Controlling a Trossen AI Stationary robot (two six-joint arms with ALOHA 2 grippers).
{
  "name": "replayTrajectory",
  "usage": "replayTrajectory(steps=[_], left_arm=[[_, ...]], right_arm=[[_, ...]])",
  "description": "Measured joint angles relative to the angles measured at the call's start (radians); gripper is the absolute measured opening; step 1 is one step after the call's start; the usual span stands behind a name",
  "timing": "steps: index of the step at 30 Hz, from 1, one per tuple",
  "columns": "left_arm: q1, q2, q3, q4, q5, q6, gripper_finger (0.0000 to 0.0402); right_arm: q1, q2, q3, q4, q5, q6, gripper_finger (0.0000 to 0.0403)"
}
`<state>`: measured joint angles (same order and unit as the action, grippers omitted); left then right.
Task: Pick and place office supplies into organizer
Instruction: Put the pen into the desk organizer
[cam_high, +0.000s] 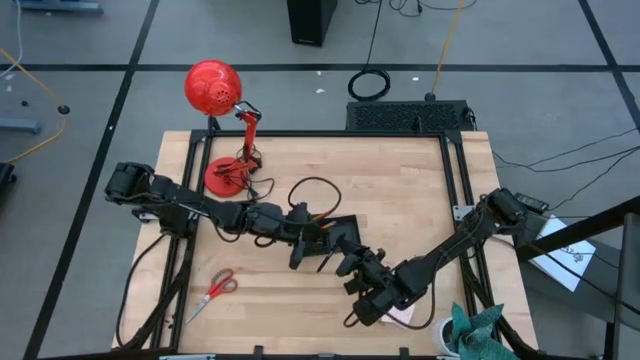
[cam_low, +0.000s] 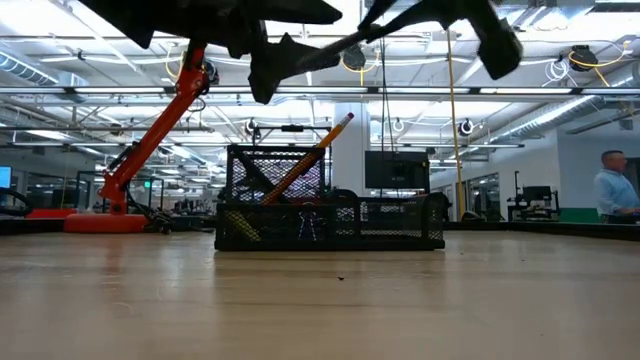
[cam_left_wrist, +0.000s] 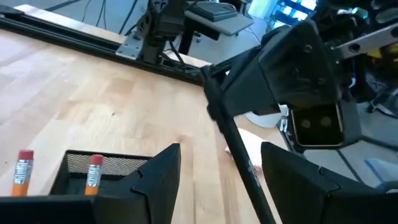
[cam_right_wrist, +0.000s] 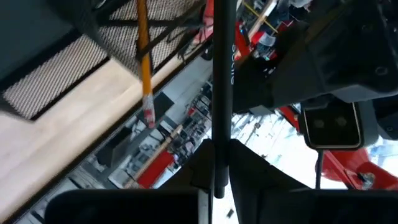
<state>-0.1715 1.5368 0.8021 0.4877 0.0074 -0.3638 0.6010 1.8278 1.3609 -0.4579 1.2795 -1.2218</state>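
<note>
Right gripper pinches a dark pen beside the organizer at centre frame — left gripper gapes wide, empty; best turn it upright, lower slowly into a compartment.
</note>
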Motion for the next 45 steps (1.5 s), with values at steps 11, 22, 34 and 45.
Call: replayTrajectory(steps=[11, 22, 34, 45], left_arm=[[0.011, 0.000, 0.000, -0.051, -0.003, 0.021, 0.0228], [0.025, 0.000, 0.000, -0.118, 0.140, 0.010, 0.0228], [0.036, -0.017, 0.000, -0.107, 0.218, -0.010, 0.0228], [0.005, -0.017, 0.000, -0.110, 0.179, -0.013, 0.0228]], right_arm=[[-0.019, 0.000, 0.000, 0.293, -0.063, -0.234, 0.0022], [-0.016, -0.001, -0.043, 0.315, -0.076, -0.298, 0.0022], [-0.017, 0.000, -0.154, 0.454, -0.076, -0.356, 0.0022], [-0.022, 0.000, -0.159, 0.590, -0.112, -0.468, 0.0022]])
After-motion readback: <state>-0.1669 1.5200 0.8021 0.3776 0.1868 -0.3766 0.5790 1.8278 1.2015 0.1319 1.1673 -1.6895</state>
